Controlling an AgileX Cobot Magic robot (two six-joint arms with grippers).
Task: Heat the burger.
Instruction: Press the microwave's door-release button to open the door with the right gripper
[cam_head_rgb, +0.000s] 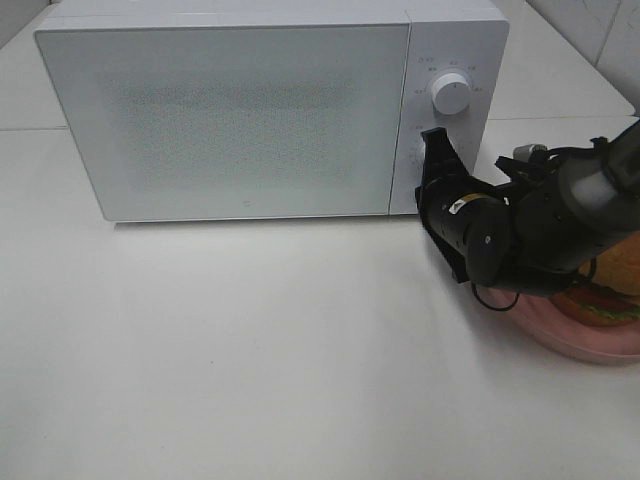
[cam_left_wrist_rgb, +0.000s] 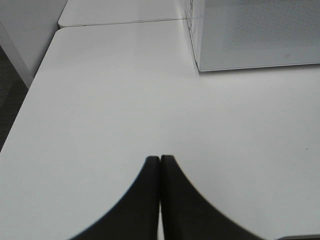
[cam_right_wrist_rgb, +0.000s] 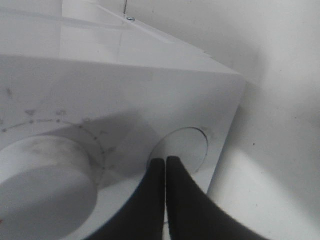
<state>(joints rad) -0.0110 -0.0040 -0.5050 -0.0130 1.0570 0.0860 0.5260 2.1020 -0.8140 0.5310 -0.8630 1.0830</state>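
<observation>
The burger (cam_head_rgb: 612, 288) lies on a pink plate (cam_head_rgb: 560, 340) at the right edge of the exterior view, mostly hidden behind my right arm. A white microwave (cam_head_rgb: 230, 110) stands at the back with its door closed. My right gripper (cam_head_rgb: 434, 137) is shut, its tips pressed to the round button (cam_right_wrist_rgb: 186, 147) on the control panel, below the dial (cam_head_rgb: 450, 94). In the right wrist view the shut fingers (cam_right_wrist_rgb: 154, 190) rest on that button beside the dial (cam_right_wrist_rgb: 45, 170). My left gripper (cam_left_wrist_rgb: 160, 160) is shut and empty, above bare table, out of the exterior view.
The white table (cam_head_rgb: 250, 350) spreads in front of the microwave. Its left edge (cam_left_wrist_rgb: 30, 90) drops to a dark floor. The microwave's front corner (cam_left_wrist_rgb: 200, 65) shows in the left wrist view. A seam between two tabletops runs behind.
</observation>
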